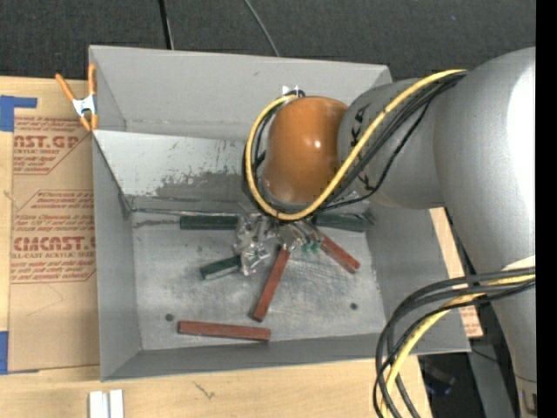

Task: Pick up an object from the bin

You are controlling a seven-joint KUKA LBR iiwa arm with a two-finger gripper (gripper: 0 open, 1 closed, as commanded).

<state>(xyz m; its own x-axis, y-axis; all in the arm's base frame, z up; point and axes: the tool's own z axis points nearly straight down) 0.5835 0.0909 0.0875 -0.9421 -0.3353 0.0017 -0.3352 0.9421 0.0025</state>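
Observation:
My gripper [253, 252] hangs low in the middle of the bin, under the orange wrist cover. Its metal tips sit just above the bin floor, between a short dark green stick [219, 269] to the left and a red-brown stick [271, 284] that leans from the tips down toward the front. Another red-brown stick [338, 254] lies just to the right of the gripper. I see nothing clearly between the tips.
A long red-brown stick [224, 330] lies near the front wall. A dark green stick [209, 223] lies along the back of the floor, and another [346, 222] pokes out to the right under the arm. The arm covers the bin's right rear.

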